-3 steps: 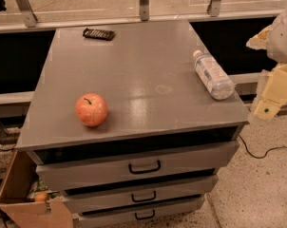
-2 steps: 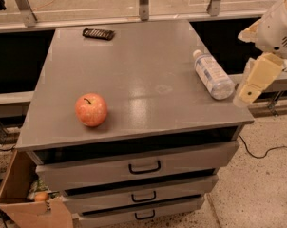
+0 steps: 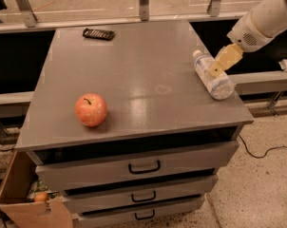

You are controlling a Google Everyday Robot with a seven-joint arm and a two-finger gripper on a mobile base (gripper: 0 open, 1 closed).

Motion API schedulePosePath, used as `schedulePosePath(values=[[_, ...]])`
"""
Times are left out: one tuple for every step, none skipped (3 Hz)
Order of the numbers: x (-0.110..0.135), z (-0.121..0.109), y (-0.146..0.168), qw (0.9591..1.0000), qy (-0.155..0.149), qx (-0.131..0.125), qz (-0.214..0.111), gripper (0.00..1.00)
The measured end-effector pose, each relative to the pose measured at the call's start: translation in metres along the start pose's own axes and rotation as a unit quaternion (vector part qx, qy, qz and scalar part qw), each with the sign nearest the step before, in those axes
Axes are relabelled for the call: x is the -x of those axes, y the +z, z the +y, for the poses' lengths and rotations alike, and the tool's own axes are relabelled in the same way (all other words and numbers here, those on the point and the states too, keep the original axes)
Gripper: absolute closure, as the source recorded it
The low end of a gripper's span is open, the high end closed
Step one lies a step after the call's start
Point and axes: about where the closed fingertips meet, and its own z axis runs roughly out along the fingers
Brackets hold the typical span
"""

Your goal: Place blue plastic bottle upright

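None of the task looks done from where I stand. The blue plastic bottle [image 3: 215, 83] lies flat on its side near the right edge of the desk [image 3: 134, 65], with its white cap [image 3: 197, 54] pointing toward the far side and its base toward the front right corner. Nothing props it up; its length rests on the grey top.

Just over it is the end effector [image 3: 220, 63], a tan piece reaching down at a slant from the white arm [image 3: 264, 20] that comes in from the upper right. Its tip sits right at the bottle's middle — touching or only hovering above, I can't say. Whether it is released or clenched I cannot tell either, and I see no sign that the bottle is lifted.

So, as I judge it, the reach is about made, and everything that matters is left — a firm hold, a turn to bring the cap upward, a set-down on the base, and a let-go that leaves it standing. With the bottle this near the edge, a nudge could roll it off.

Farther out, an apple [image 3: 91, 109] sits well apart on the front left of the desk, and a small dark object [image 3: 99, 33] lies at the back. Below are drawers [image 3: 143, 166], and a cardboard box [image 3: 17, 194] stands on the floor at the left.
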Motion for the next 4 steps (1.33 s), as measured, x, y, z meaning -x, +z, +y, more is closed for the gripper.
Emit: schedulePosePath(values=[[0.003, -0.021, 0.034, 0.9976, 0.068, 0.002, -0.008, 0.00], [0.017, -0.022, 0.052, 0.9913, 0.130, 0.016, -0.007, 0.00], [0.022, -0.018, 0.062, 0.9843, 0.174, 0.022, 0.018, 0.00], [0.022, -0.013, 0.073, 0.9778, 0.202, 0.012, 0.056, 0.00]])
